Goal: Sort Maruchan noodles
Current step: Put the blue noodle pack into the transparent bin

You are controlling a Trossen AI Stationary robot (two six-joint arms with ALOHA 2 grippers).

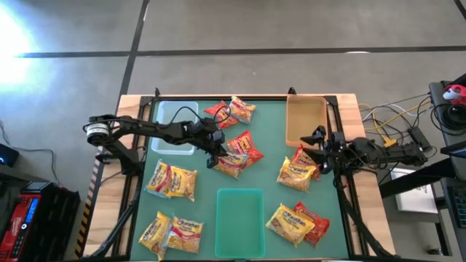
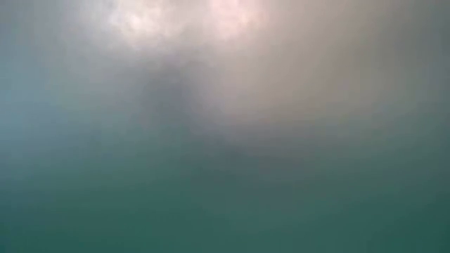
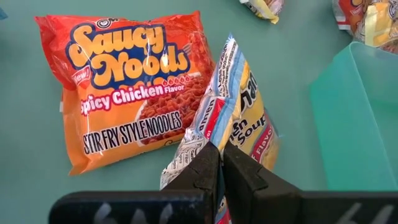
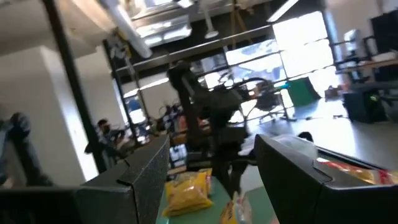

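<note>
The Maruchan noodles lie scattered on the green mat as yellow, red and orange packets. My left gripper (image 1: pixel 218 151) (image 3: pixel 221 163) is near the mat's middle, shut on a yellow-and-white packet (image 1: pixel 231 166) (image 3: pixel 239 118). An orange "Saucy Noods" packet (image 3: pixel 127 87) (image 1: pixel 245 145) lies flat beside it. At the mat's right edge my right gripper (image 1: pixel 318 138) (image 4: pixel 217 186) stands open and tipped upward, holding nothing. The low view shows only blur. My left gripper pinches the yellow-and-white packet by one end edge (image 3: pixel 216 138) between its two shut fingers. The fingers slant down from the table's left side. The packet is creased along its middle and tilts away from the fingers, held end up. Whether its far end touches the mat I cannot tell.
A clear tray (image 1: pixel 175 127) stands at the far left, a tan tray (image 1: pixel 306 120) at the far right and a green tray (image 1: pixel 240 211) (image 3: pixel 360 112) at the near middle. More packets lie at the far middle (image 1: pixel 237 110), left (image 1: pixel 172 180), near left (image 1: pixel 171 233), right (image 1: pixel 297 171) and near right (image 1: pixel 295 222).
</note>
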